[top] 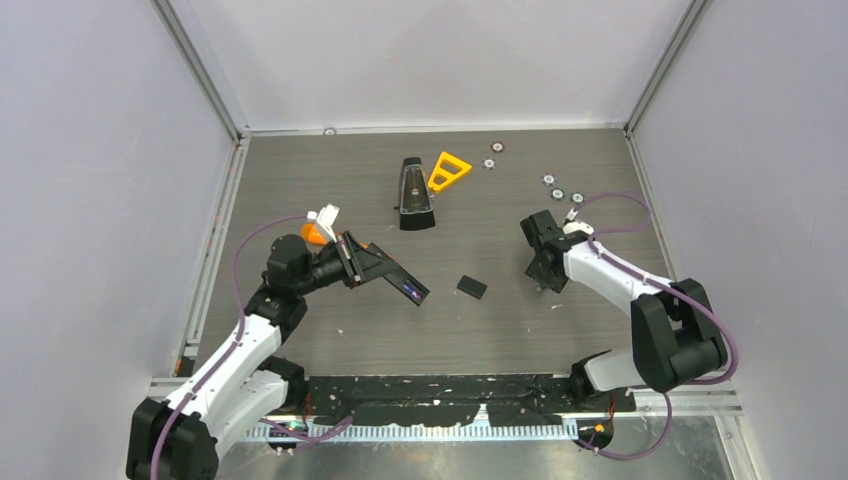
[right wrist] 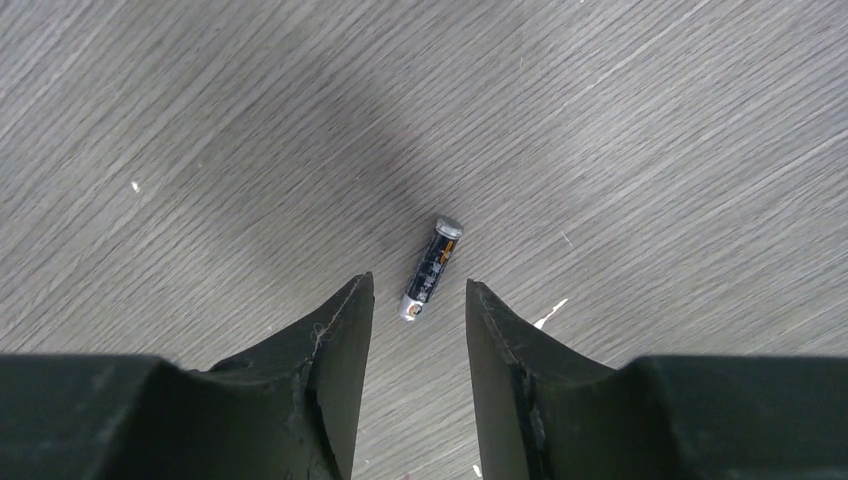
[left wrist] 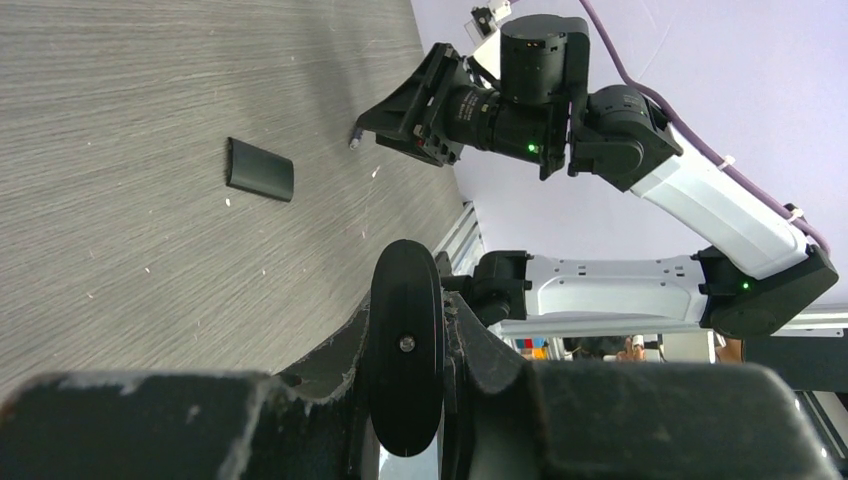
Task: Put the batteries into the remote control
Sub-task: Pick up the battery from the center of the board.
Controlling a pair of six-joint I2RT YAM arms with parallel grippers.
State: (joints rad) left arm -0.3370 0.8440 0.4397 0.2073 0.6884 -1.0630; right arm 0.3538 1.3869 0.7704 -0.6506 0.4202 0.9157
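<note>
My left gripper [top: 360, 262] is shut on the remote control [top: 398, 277], a slim black bar held off the table with its free end pointing right. A purple-blue glint [top: 412, 291] shows near that end. In the left wrist view the remote [left wrist: 405, 350] stands end-on between my fingers. One battery [right wrist: 430, 268] lies on the table, just ahead of my open right gripper [right wrist: 418, 292] and in line with the gap between its fingers. The right gripper [top: 543, 278] points down at the table at centre right. The battery also shows in the left wrist view [left wrist: 353, 143].
A small black cover piece [top: 471, 287] lies between the two grippers. A tapered black case [top: 413, 195] and a yellow triangle [top: 448, 172] stand at the back centre. Several silver discs [top: 557, 193] lie at the back right. An orange object [top: 318, 228] sits behind my left gripper.
</note>
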